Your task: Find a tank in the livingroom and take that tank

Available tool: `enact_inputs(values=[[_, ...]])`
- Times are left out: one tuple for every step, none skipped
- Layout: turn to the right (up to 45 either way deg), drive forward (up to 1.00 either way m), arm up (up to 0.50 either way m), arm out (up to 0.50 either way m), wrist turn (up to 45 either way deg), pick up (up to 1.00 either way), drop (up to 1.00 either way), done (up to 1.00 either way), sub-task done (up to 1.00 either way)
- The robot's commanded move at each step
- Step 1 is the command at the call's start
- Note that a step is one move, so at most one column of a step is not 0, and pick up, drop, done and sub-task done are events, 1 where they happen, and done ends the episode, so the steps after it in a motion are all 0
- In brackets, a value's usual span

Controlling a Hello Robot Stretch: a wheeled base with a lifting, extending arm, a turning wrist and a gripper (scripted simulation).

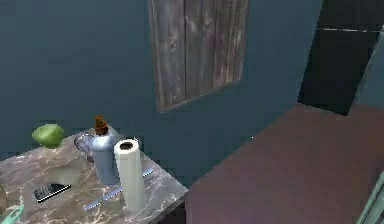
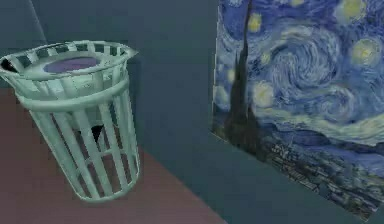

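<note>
In the forward view a marble-topped table [image 1: 70, 195] stands at the bottom left. On it are a grey-blue soap or spray bottle with a brown-orange top, a white paper towel roll [image 1: 130, 174] standing upright, a green round thing [image 1: 47, 135] near the wall, and a small dark flat phone-like thing [image 1: 51, 192].
A teal wall carries a wooden plank panel [image 1: 199, 50] in the forward view, with a dark doorway [image 1: 340, 60] at the right and brown floor [image 1: 300, 170] below. In the arm side view a pale green slatted bin [image 2: 80, 115] stands beside a swirling night-sky painting [image 2: 300, 90].
</note>
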Motion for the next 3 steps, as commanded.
enact_inputs(values=[[-45.0, 0.00, 0.00, 0.00, 0.0, 0.00, 0.00, 0.00, 0.00], [-45.0, 0.00, 0.00, 0.00, 0.0, 0.00, 0.00, 0.00, 0.00], [-42.0, 0.00, 0.00, 0.00, 0.0, 0.00, 0.00, 0.00, 0.00]])
